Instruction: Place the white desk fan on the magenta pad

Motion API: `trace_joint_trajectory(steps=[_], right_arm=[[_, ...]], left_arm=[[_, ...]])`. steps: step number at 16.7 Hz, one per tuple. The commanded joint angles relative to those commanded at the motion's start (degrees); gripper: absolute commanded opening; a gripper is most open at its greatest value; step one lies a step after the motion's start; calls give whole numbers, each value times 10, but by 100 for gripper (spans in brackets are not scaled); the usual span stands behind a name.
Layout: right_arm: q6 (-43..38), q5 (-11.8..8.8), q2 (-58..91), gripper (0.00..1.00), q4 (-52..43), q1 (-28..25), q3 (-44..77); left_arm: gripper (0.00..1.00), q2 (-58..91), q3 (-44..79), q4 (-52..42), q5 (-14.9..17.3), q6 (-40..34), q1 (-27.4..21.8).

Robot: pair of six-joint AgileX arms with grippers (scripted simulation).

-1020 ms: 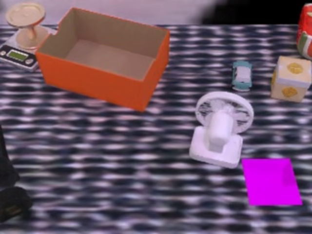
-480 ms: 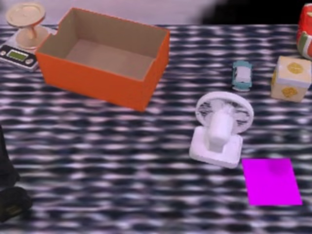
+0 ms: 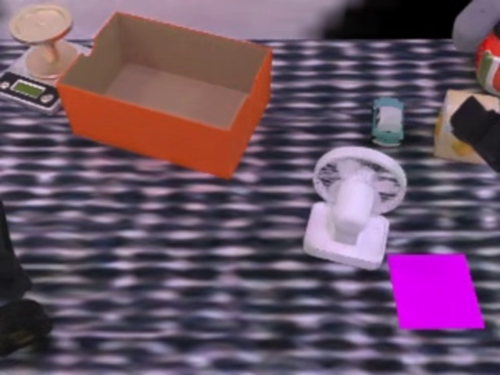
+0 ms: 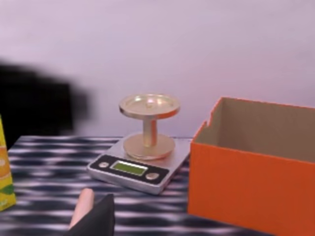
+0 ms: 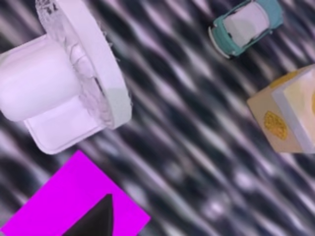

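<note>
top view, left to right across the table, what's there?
Left gripper parked at the left edge → grey digital scale with a brass stand → open orange cardboard box → white desk fan → magenta pad → right arm's dark gripper at the right edge.

The top view looks down at a slant on the patterned table (image 3: 195, 234) from well above, taking in everything from the orange box (image 3: 168, 90) across to the magenta pad (image 3: 434, 290). The left wrist view sits low and near the tabletop, facing level toward the kitchen scale (image 4: 139, 167) and the box (image 4: 256, 167) beside it; both also show in the top view. The right wrist view looks down from close above the white desk fan (image 5: 64, 88), sharing the fan (image 3: 353, 207), pad (image 5: 74, 201), toy car (image 5: 246, 24) and cream cube (image 5: 290, 113) with the top view.
</note>
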State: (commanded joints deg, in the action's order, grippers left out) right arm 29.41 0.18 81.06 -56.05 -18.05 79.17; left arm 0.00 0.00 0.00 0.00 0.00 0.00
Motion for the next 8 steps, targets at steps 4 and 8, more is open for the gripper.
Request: trace_joint_trajectory(steps=[4,8], right_arm=[[73,-1,216,100,-140,-47,216],[129,0,375,100,-248,-81,367]], left_arm=[[100,0,0,0,0,0,0],[100,0,0,0,0,0,0]])
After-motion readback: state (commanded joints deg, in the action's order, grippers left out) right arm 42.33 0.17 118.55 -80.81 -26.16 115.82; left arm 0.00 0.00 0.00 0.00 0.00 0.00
